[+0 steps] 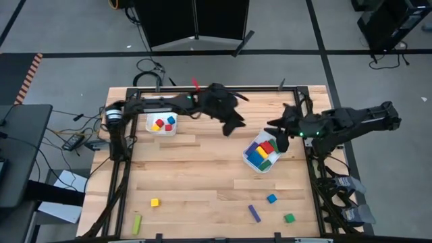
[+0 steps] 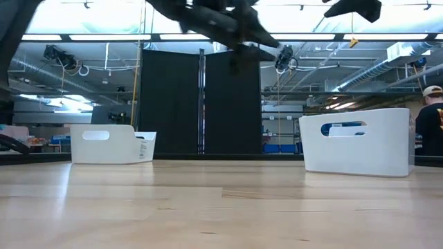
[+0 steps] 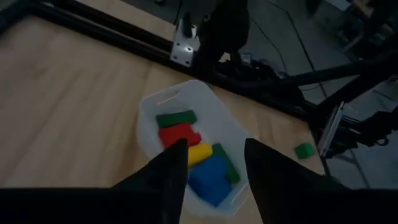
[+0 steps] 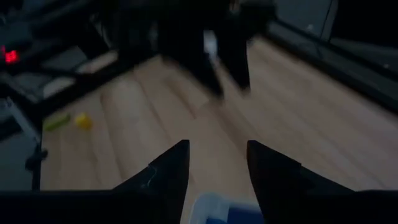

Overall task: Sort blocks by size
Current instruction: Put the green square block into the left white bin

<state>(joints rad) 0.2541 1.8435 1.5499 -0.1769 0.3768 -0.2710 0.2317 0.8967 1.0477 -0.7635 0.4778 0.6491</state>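
A white bin (image 1: 162, 124) at the far left holds small red, yellow and blue cubes. A second white bin (image 1: 262, 154) at the right holds longer red, yellow, blue and green blocks (image 3: 186, 134). Loose on the table's near part lie a yellow cube (image 1: 154, 202), a light green bar (image 1: 137, 224), a purple bar (image 1: 254, 213), a blue cube (image 1: 271, 198) and a green cube (image 1: 289, 218). My left gripper (image 1: 231, 127) is open and empty (image 3: 214, 143), in the air above and left of the right bin. My right gripper (image 1: 275, 125) is open and empty (image 4: 217, 144), over that bin's far side.
A black frame (image 1: 202, 90) runs round the table's edges. In the low view both bins (image 2: 111, 144) (image 2: 356, 142) stand at the far side, and a person (image 2: 432, 117) stands in the room beyond the right edge. Bare wood (image 1: 202, 175) lies between the bins and the loose blocks.
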